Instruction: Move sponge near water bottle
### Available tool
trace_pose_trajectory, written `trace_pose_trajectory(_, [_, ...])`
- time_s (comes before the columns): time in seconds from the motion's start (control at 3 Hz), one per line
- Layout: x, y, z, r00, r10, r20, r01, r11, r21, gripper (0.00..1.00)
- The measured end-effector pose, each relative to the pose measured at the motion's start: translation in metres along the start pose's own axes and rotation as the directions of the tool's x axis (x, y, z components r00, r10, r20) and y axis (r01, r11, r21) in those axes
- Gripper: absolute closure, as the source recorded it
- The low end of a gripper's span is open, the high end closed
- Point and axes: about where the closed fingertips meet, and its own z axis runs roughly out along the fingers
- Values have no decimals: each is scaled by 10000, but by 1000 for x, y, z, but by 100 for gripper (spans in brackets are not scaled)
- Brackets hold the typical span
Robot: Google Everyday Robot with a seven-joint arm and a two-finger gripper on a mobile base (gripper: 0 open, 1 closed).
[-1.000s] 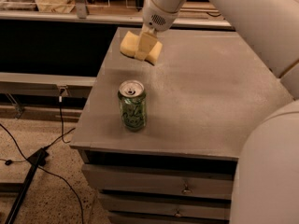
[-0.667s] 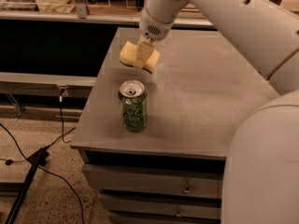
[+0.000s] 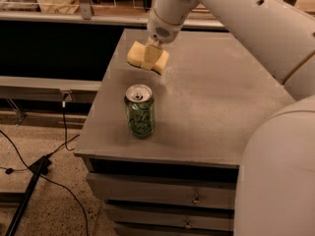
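Note:
The pale yellow sponge hangs in my gripper, which is opening just above the grey table top, near the table's far left part. My white arm reaches down to it from the upper right. The water bottle does not show in this view; it is out of view or hidden behind my arm.
A green drink can stands upright on the table, in front of the sponge and near the left front corner. Drawers sit under the table top. Black cables lie on the floor at the left. A dark shelf runs behind the table.
My gripper has carried the sponge a little toward the front and lower, closer to the green can. The can has not moved.

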Motion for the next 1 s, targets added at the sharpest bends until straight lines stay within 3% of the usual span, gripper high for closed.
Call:
trace_pose_trajectory(0.33, [-1, 1, 3, 10000, -17, -14, 17, 10000, -46, 8])
trace_pose_trajectory(0.67, [-1, 1, 5, 10000, -25, -21, 24, 10000, -70, 0])
trace_pose_trajectory(1.0, [-1, 1, 5, 10000, -25, -21, 24, 10000, -70, 0])
